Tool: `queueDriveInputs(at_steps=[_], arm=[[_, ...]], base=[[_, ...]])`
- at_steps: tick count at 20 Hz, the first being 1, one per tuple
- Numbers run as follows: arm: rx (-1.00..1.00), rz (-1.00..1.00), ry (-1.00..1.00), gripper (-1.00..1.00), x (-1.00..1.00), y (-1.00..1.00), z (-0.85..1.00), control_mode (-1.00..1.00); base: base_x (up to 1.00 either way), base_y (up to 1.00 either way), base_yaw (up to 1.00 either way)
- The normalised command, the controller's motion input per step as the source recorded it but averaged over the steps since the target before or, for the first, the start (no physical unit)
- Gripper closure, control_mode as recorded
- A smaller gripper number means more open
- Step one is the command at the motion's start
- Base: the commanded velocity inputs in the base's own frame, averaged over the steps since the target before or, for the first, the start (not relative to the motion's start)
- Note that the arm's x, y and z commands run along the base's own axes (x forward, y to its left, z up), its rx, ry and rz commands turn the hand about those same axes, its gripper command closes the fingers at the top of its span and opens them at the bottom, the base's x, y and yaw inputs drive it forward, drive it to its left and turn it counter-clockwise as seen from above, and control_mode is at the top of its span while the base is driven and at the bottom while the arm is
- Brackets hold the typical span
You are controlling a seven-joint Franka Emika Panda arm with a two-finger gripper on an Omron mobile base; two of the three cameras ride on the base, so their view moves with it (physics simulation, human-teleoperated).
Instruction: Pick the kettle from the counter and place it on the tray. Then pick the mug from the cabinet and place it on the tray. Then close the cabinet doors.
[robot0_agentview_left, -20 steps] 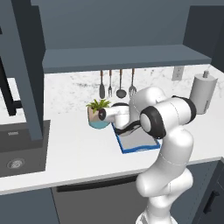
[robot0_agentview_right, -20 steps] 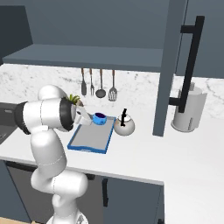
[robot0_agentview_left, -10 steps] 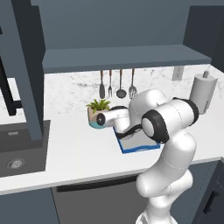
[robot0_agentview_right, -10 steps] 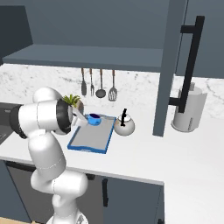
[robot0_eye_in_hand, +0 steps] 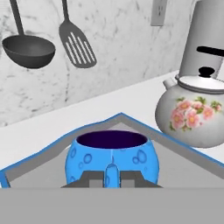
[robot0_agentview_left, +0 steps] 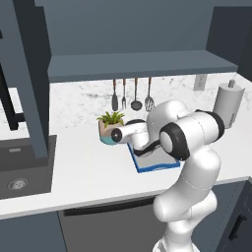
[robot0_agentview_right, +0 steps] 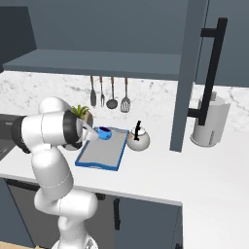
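My gripper (robot0_eye_in_hand: 112,177) is shut on the handle of the blue mug (robot0_eye_in_hand: 111,157), which it holds over the far corner of the blue-rimmed tray (robot0_eye_in_hand: 39,164). From the right base view the mug (robot0_agentview_right: 102,133) hangs just above the tray's (robot0_agentview_right: 99,154) far end; whether it touches the tray I cannot tell. The flowered kettle (robot0_eye_in_hand: 192,114) stands at the tray's right edge, seemingly on the counter (robot0_agentview_right: 160,170) just outside the rim. Both cabinet doors (robot0_agentview_right: 187,73) (robot0_agentview_left: 29,74) stand open beside the cabinet shelf (robot0_agentview_left: 142,64).
A potted plant (robot0_agentview_left: 109,125) stands close behind the hand on the left. Ladles and spatulas (robot0_agentview_right: 109,92) hang on the wall above the tray. A grey paper-towel roll (robot0_agentview_right: 209,124) is at the right, and a dark sink (robot0_agentview_left: 19,170) lies at the left.
The gripper has carried the mug a little to the left and lower over the tray's far end, and the arm has folded in. The kettle and tray have not moved.
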Motion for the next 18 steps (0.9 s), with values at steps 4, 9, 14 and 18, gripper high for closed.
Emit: queueDriveInputs(at_steps=[4, 9, 14, 18], arm=[[0.00, 0.04, 0.00, 1.00, 0.12, 0.00, -0.33, -1.00], [0.00, 0.05, 0.00, 1.00, 0.03, 0.00, -0.37, -1.00], [0.00, 0.04, 0.00, 1.00, 0.00, 0.01, -0.45, -1.00], [0.00, 0.04, 0.00, 1.00, 0.00, 0.05, -0.46, -1.00]], base=[[0.00, 0.00, 0.00], [0.00, 0.00, 0.00], [0.00, 0.00, 0.00], [0.00, 0.00, 0.00]])
